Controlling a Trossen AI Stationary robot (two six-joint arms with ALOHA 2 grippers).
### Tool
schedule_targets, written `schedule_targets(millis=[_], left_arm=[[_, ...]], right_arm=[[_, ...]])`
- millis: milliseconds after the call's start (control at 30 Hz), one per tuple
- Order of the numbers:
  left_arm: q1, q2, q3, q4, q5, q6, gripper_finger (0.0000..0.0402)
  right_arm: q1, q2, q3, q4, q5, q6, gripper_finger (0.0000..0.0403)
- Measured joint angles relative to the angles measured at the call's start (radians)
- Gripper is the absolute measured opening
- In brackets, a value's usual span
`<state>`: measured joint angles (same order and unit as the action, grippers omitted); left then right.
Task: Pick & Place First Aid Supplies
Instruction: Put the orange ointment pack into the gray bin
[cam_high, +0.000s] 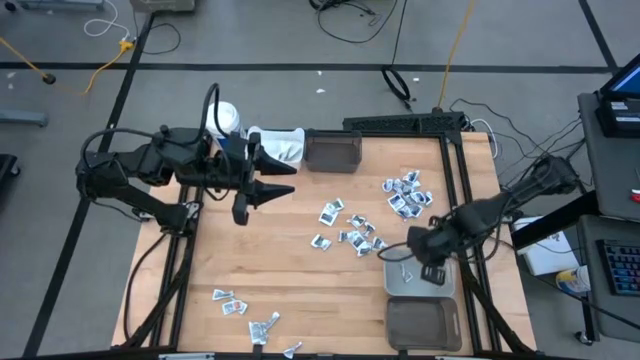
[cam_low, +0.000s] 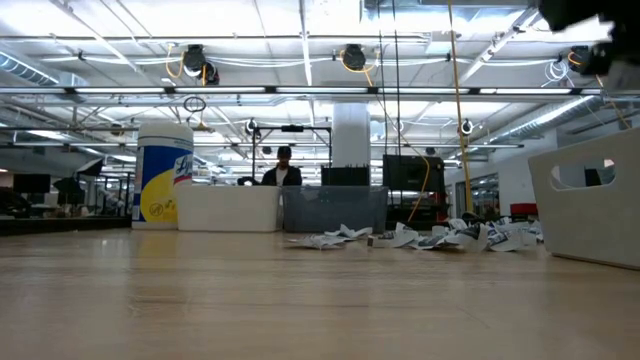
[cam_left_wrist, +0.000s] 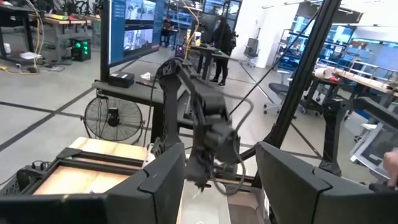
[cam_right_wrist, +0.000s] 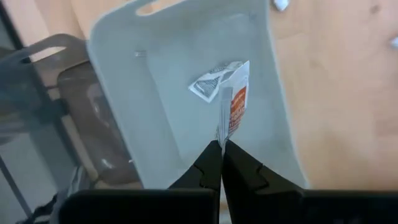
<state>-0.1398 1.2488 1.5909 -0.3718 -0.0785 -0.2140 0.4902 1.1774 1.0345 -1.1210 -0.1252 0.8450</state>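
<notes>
Wooden table (cam_high: 260, 260) first, then the grey bin (cam_right_wrist: 155, 74) near-right. Above it we see the right gripper (cam_right_wrist: 221, 152) clenched on a white packet (cam_right_wrist: 232, 106). Left gripper (cam_high: 262, 190), far left, hangs part-spread, empty.

packet print (cam_right_wrist: 236, 107): too blurred to read
dark bin (cam_high: 424, 325): whole, near the high view's 6 o'clock edge
right arm (cam_low: 585, 25): mostly out of the low view
</notes>
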Motion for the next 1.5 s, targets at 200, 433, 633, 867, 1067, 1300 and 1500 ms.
schedule_targets(millis=[200,433,633,867,1067,1300,1500], left_arm=[[0.0,0.0,0.0,-0.013,0.03,0.0,0.0205],[0.0,0.0,0.0,-0.04,0.033,-0.003,0.0205],[0.0,0.0,0.0,-0.053,0.033,-0.004,0.0205],[0.0,0.0,0.0,-0.053,0.033,-0.004,0.0205],[0.0,0.0,0.0,-0.054,0.033,-0.004,0.0205],[0.0,0.0,0.0,-0.06,0.03,0.0,0.0205],[0.0,0.0,0.0,-0.06,0.027,-0.002,0.0205]], right_arm=[[0.044,0.02,-0.173,0.218,-0.005,0.055,0.0],[0.051,0.084,-0.287,0.355,-0.003,0.028,0.0],[0.051,0.106,-0.302,0.369,-0.006,-0.01,0.0001],[0.051,0.066,-0.302,0.391,-0.008,-0.049,0.0056],[0.05,0.012,-0.302,0.392,-0.006,-0.046,0.0155],[0.018,-0.136,-0.285,0.403,0.007,-0.023,0.0218],[-0.032,-0.301,-0.258,0.588,0.217,-0.086,0.0224]])
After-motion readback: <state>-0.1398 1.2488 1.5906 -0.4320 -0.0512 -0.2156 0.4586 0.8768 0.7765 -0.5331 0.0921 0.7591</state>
